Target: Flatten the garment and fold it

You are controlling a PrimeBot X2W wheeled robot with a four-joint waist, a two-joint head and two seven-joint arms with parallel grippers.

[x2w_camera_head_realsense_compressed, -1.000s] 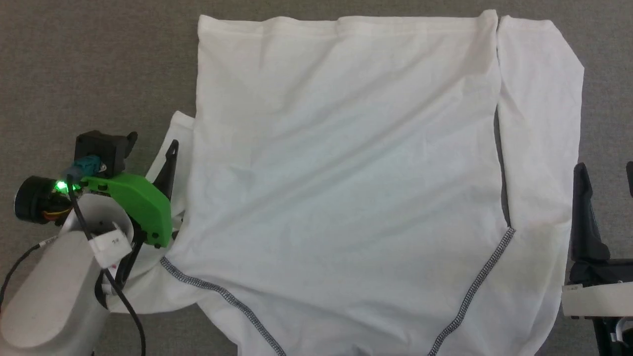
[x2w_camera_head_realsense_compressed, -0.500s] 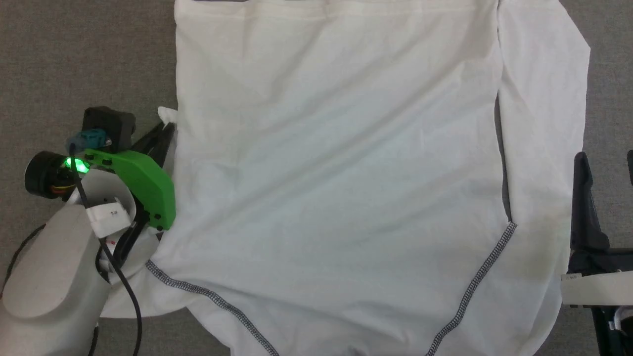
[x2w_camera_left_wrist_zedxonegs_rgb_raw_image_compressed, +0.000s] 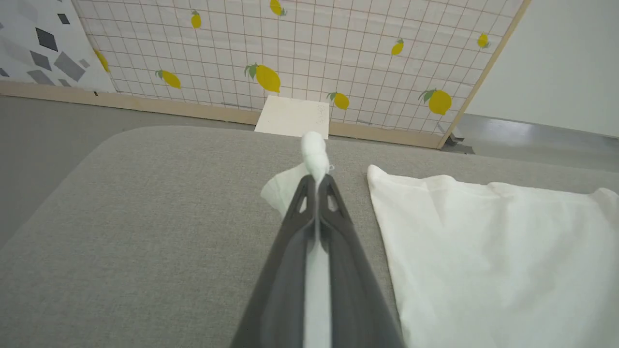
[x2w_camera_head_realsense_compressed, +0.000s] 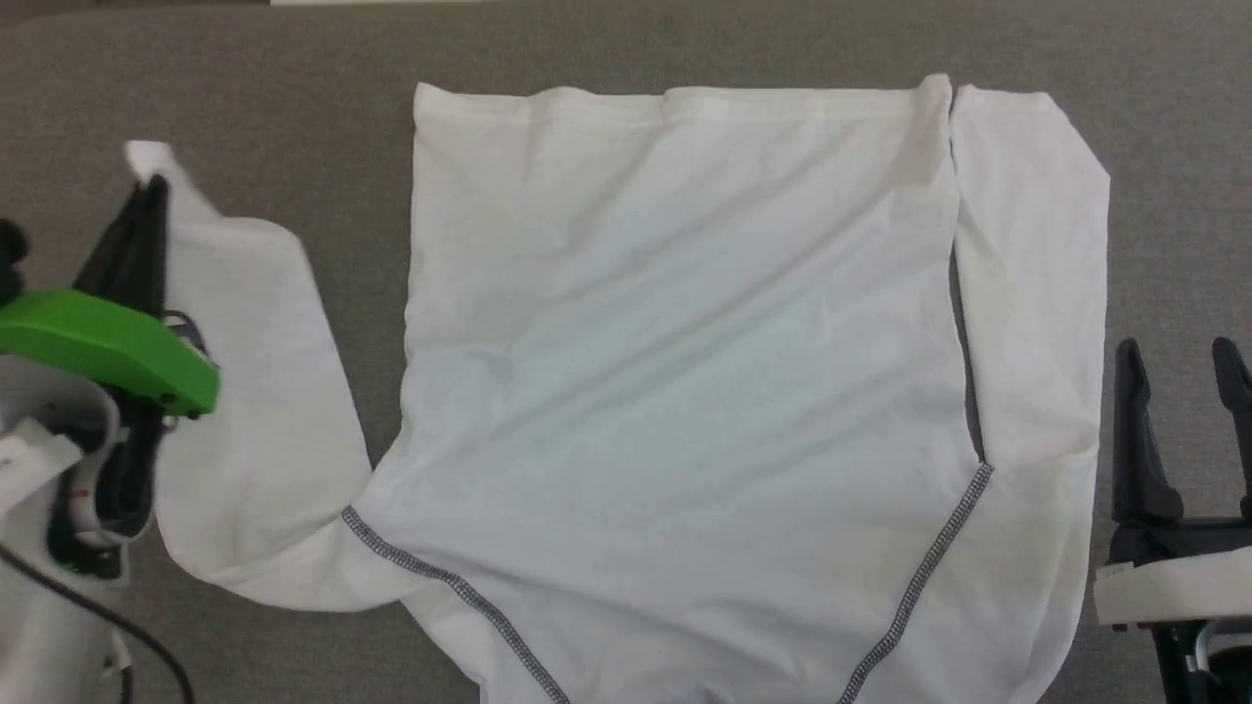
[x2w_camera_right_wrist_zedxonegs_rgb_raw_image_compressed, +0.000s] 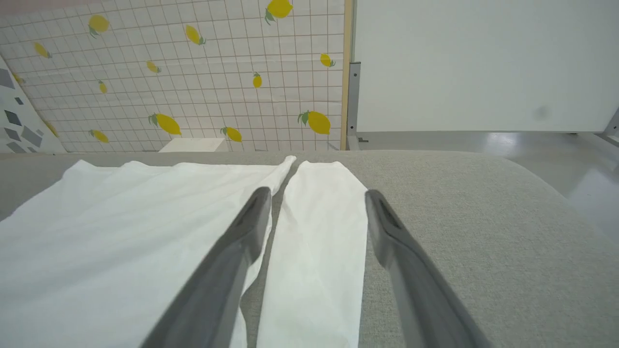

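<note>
Grey counter [x2w_camera_head_realsense_compressed: 293, 59]: left gripper [x2w_camera_head_realsense_compressed: 149, 188] fingers, newly pinched shut on the sleeve [x2w_camera_head_realsense_compressed: 254, 391] of the white shirt [x2w_camera_head_realsense_compressed: 685, 342], have drawn it out frame-left, flattening it; right gripper [x2w_camera_head_realsense_compressed: 1177, 354] fingers gape empty.

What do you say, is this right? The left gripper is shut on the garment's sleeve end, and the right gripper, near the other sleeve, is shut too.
Not quite: the right gripper is open; the right wrist view shows its two fingers standing well apart. The left gripper is indeed shut on the sleeve end of the garment.
</note>
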